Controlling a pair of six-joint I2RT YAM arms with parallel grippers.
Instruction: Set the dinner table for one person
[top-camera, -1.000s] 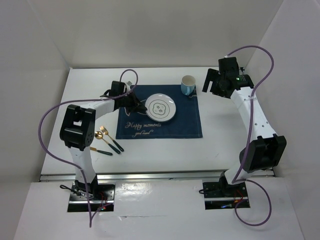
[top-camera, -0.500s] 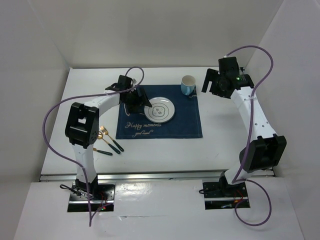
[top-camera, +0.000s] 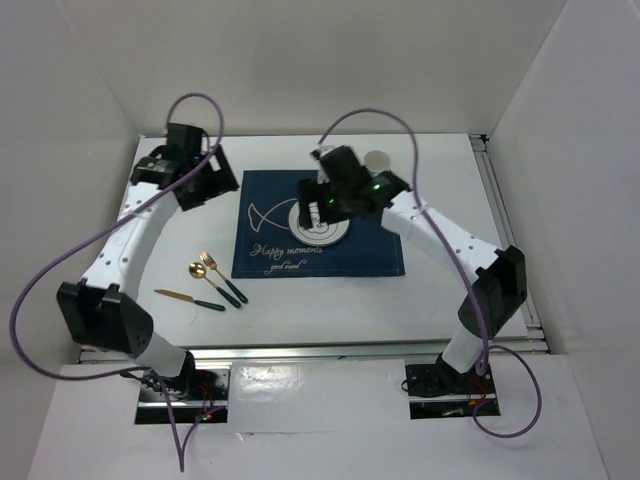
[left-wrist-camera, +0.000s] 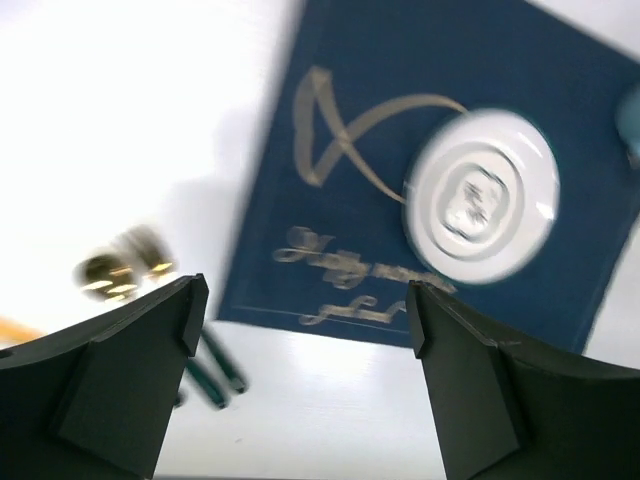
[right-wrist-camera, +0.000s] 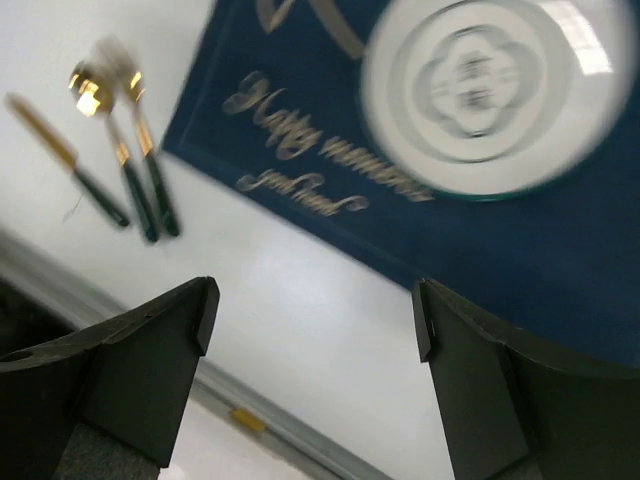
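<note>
top external, right tool (top-camera: 312, 205) above plate (top-camera: 338, 232)

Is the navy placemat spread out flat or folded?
Spread flat: the placemat lies open on the dinner table, its lettering unbroken, no fold visible.

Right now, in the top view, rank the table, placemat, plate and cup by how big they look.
1. Table
2. Placemat
3. Plate, partly covered by the right arm
4. Cup, also partly hidden
</note>
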